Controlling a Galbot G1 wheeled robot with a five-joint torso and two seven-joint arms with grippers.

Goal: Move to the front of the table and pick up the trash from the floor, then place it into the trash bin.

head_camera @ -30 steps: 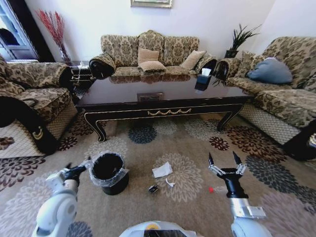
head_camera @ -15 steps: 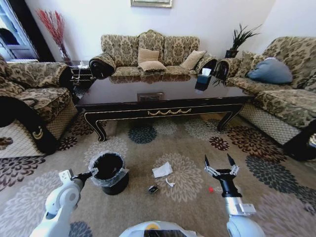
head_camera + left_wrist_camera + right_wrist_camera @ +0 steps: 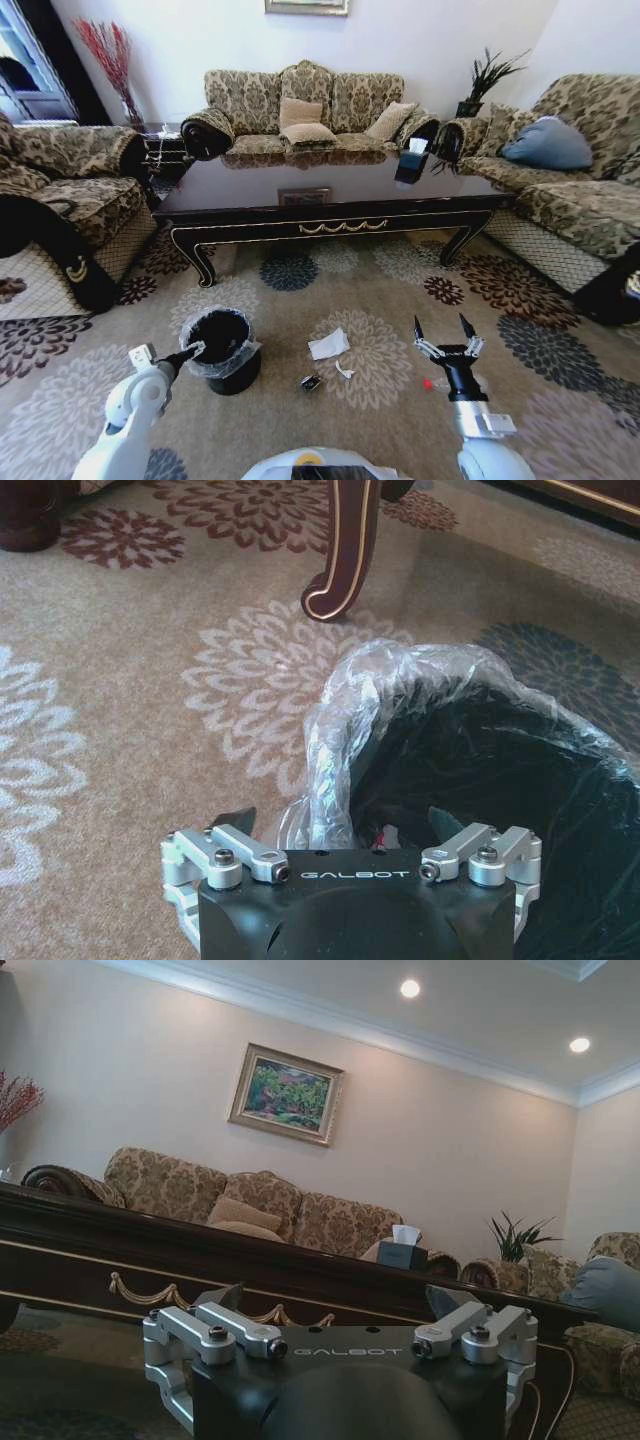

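Observation:
The dark glossy table stands ahead, and its gold-trimmed front edge faces my right wrist. On the carpet before it lie the trash pieces: a crumpled white napkin, a tiny white scrap, a dark wrapper bit and a clear plastic bottle with a red cap. The black trash bin with its clear liner stands left of them. My left gripper is open at the bin's near rim. My right gripper is open, pointing forward high above the floor.
Patterned sofas ring the table on three sides, with armrests at left and right. A dark tissue box sits on the tabletop. One curved table leg stands just beyond the bin. Open carpet lies between table and robot.
My left arm has dropped and reached toward the bin, bringing the gripper to its rim. My right gripper shifted slightly left and then held still.

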